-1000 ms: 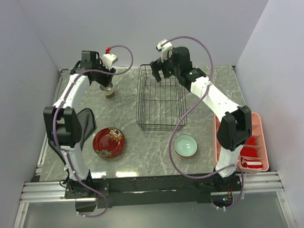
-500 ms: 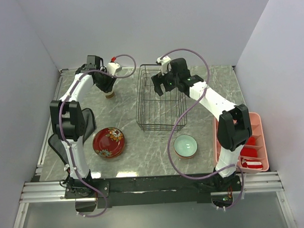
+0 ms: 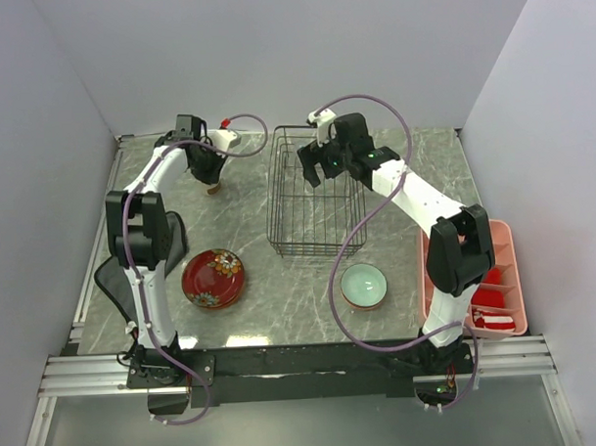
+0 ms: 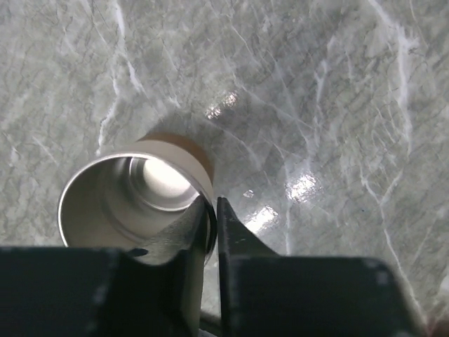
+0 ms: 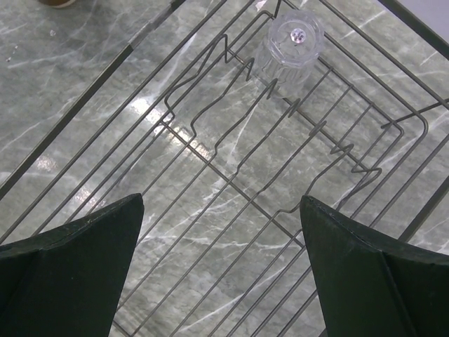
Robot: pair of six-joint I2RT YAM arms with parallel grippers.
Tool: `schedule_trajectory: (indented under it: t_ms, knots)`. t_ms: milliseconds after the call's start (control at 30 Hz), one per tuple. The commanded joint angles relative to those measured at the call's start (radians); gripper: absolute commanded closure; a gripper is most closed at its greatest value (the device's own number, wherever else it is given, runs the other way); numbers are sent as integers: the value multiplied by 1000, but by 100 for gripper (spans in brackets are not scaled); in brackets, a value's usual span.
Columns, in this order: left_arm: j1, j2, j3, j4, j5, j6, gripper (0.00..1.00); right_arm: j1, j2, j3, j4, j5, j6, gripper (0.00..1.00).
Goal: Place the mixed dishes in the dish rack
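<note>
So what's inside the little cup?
One finger of the left hand is inside the cup; its shiny bottom looks bare. The hand hides the near part.

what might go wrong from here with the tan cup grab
The left fingers pinch the small tan cup by one side of its thin wall, so it may tilt or slip when lifted. The right fingers hang open over the dish rack, so the arms might crowd each other there.

White link shells on the left arm (image 3: pixel 151 175) and right arm (image 3: pixel 414 190), bulky black joint housings (image 3: pixel 456 252), a mauve cable (image 3: pixel 363 95) looped along each, matte black wedge-shaped fingers (image 5: pixel 70 260), one red connector (image 3: pixel 222 120)
</note>
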Motion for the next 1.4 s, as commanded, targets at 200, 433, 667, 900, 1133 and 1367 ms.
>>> schedule_trajectory:
  t_ms: [200,433,667,900,1133,1367]
  knots:
    - [-21,-204,-98,90,12,-14,99,-3,-85,33,17,-2,38,0]
    - [-108,-726,-602,518,-106,96,99,-9,-83,148,40,41,287,0]
    - [-353,-1095,-1160,964,-335,312,99,-111,-51,80,158,-504,786,0]
    - [-576,-1036,-1404,1515,-644,699,99,-154,-17,-36,394,-788,1003,0]
    - [-628,-915,-1428,1759,-604,961,99,-156,67,-46,542,-942,1218,0]
    - [-697,-838,-1424,1867,-529,1121,99,-133,133,-5,598,-1000,1328,0]
